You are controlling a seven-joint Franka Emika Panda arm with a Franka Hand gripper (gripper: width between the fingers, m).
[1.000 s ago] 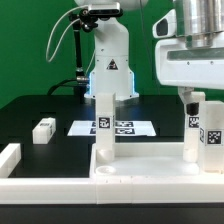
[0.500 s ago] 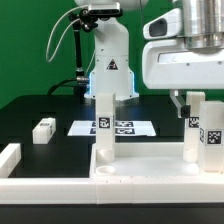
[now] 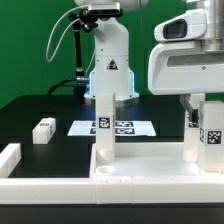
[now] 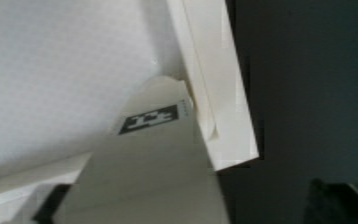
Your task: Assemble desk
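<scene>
Wrist view alone: tagged leg beside tabletop rim

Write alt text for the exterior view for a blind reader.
The robot's hand hangs beside the top of an upright leg at the exterior view's right; a second leg stands close by and a third mid-frame, all in the white tabletop tray. Behind, on the black table, lie the marker board and a small loose white piece.

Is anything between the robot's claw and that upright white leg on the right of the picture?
Nothing visible does. The gripper sits right at the top of that leg on the tabletop tray; another upright leg stands close by, and a third well off toward the exterior view's left.
</scene>
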